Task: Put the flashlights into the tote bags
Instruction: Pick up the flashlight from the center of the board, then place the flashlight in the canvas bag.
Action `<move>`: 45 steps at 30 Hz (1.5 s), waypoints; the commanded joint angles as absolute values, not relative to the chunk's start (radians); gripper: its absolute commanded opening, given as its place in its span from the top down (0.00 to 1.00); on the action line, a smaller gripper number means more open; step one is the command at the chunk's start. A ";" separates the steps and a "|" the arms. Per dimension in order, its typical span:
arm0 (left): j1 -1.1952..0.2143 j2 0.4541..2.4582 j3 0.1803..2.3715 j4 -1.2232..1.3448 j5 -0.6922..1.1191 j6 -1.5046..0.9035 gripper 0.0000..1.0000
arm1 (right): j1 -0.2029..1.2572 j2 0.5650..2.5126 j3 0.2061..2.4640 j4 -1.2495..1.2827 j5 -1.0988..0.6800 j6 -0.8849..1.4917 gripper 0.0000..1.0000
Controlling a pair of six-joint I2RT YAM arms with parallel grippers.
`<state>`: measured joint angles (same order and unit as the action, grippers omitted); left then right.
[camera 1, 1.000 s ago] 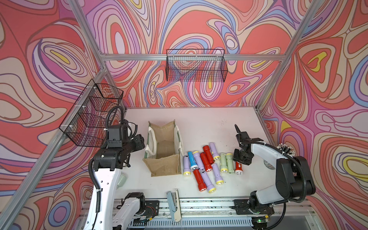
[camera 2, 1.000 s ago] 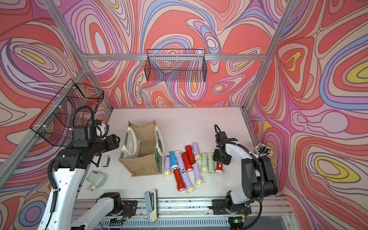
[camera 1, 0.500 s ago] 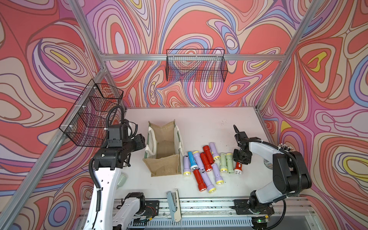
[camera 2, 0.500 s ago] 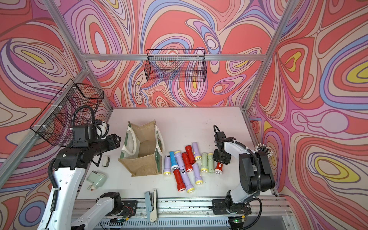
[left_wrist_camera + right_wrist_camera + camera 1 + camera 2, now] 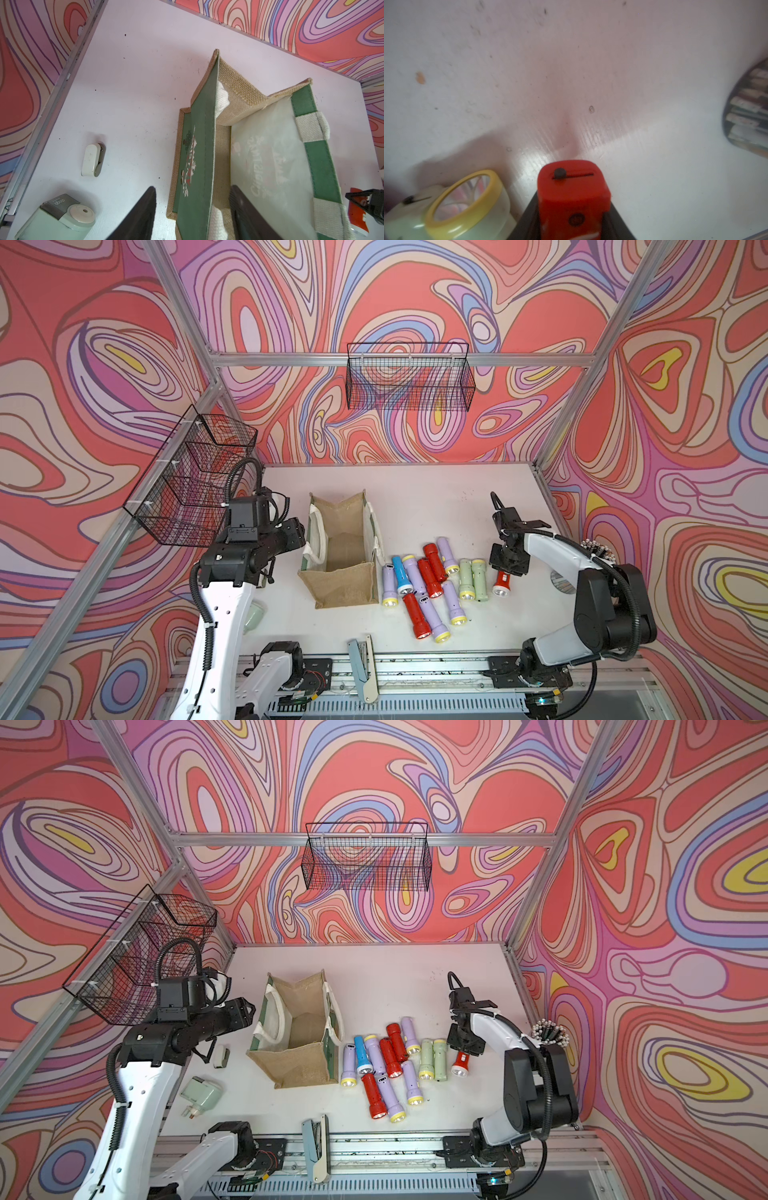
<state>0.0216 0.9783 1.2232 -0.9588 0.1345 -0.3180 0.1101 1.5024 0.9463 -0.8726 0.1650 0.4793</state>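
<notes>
right pincer (image 5: 574, 198) clenched on orange-red flashlight (image 5: 501, 583), left pincer (image 5: 193, 188) released, short of tote bag (image 5: 234, 91) wall

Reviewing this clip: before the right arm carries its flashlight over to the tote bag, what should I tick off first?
1. Right gripper shut on the orange-red flashlight: ok.
2. That flashlight lifted off the table: cannot tell.
3. Tote bag upright with its mouth open: ok.
4. Left gripper steadying the bag: not ok; its jaws stand open short of the green side panel.
5. Pale green flashlight outside the right grip: ok; it lies beside the jaws, not between them.
</notes>
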 commanded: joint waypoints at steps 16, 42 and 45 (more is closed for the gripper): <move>0.031 1.056 1.129 -0.882 0.329 -0.297 0.47 | 0.275 1.421 1.458 -0.790 0.064 0.580 0.87; 0.031 1.077 1.066 -0.780 0.364 -0.344 1.00 | 0.811 1.910 1.892 -0.327 -0.267 0.639 0.92; 0.031 1.072 1.059 -0.768 0.390 -0.358 1.00 | 0.833 1.961 1.889 -0.321 -0.297 0.641 0.93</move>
